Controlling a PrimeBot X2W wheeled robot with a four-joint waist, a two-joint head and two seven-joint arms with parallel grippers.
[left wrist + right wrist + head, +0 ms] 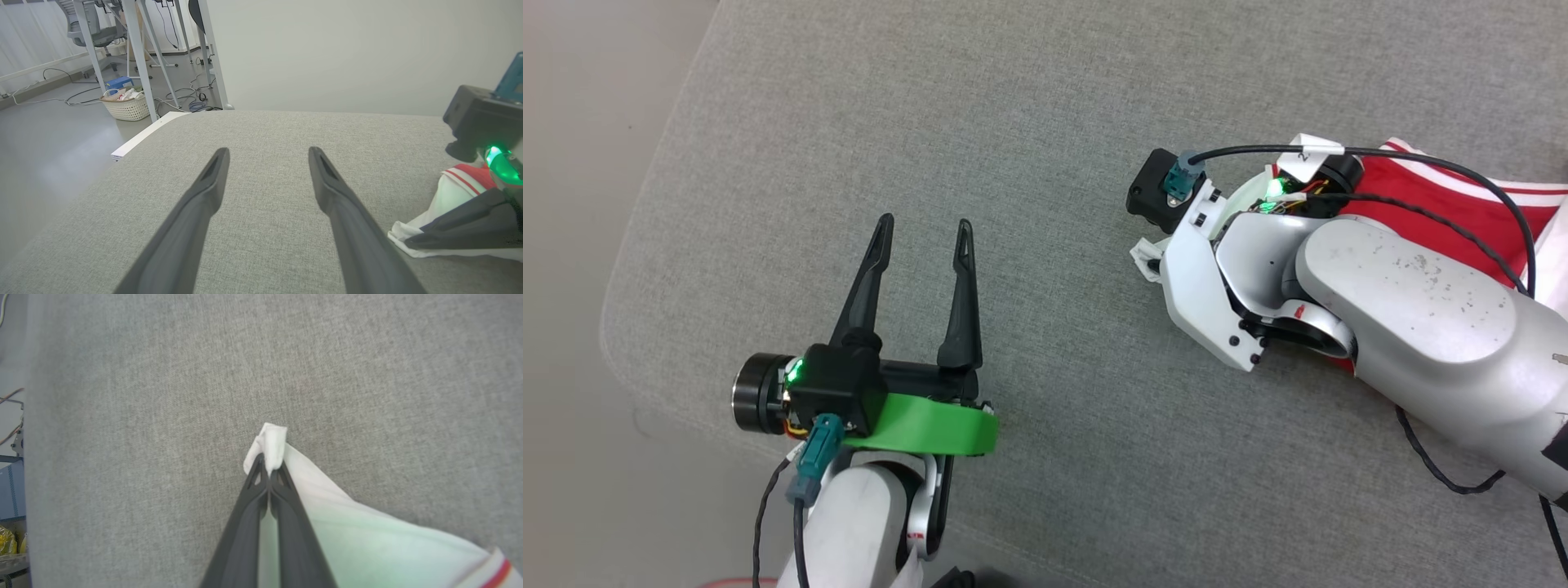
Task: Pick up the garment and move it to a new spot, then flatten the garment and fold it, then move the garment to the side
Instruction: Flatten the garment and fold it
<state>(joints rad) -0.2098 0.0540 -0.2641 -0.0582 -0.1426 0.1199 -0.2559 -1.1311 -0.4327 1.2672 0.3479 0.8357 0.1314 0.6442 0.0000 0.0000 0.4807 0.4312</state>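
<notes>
Grey woven-fabric table (1045,82) with a rounded corner, pale smooth floor (49,134) on the left, plain white wall (347,53) beyond, far left white frame legs (138,53), woven basket (127,109), office chair (81,32), loose cables (198,106), soft even light

left end effector (925,222): spread apart | right end effector (267,470): clamped together

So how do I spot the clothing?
On the big grey cushioned surface, look right, under the robot's right arm. The right claw pinches a white corner of the garment: bright red cloth with striped trim, unlike the plain grey around it.
</notes>
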